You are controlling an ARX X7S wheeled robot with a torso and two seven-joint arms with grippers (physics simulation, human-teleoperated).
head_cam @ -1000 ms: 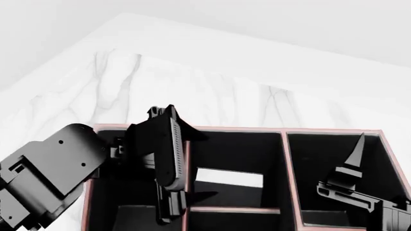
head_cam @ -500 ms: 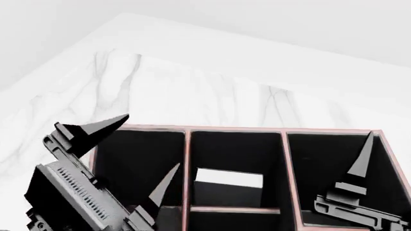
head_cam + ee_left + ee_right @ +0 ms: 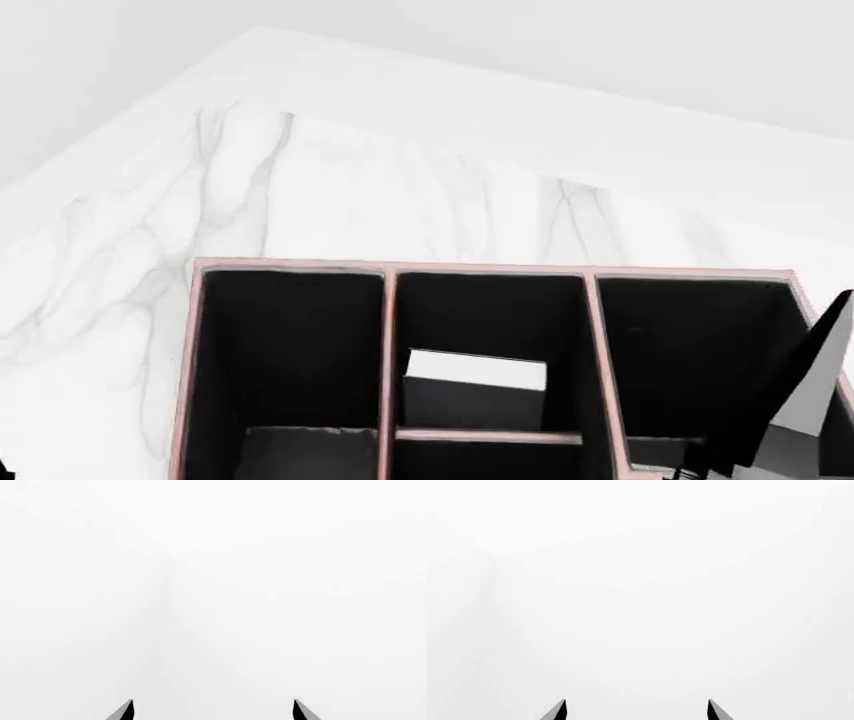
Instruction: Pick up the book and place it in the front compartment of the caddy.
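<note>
The caddy (image 3: 387, 267) is a reddish-brown box with pink rims and black cells, low in the head view. The book (image 3: 470, 402), black with white page edges on top, stands in the middle cell, the back compartment (image 3: 487, 315), against the low cross divider (image 3: 487, 436). No gripper touches the book. My left gripper (image 3: 213, 711) is open and empty, facing blank white, and is out of the head view. My right gripper (image 3: 637, 711) is open and empty. One of its fingers (image 3: 801, 400) rises over the caddy's right cell.
The caddy stands on a white marble counter (image 3: 334, 180) that runs back to a plain white wall. Its left cell (image 3: 287, 340) and right cell (image 3: 687, 350) flank the book's cell. No mug is in view.
My left gripper has drawn back down and left, out of the head view. My right gripper has slid right and lower. The book has stayed in the middle cell.
</note>
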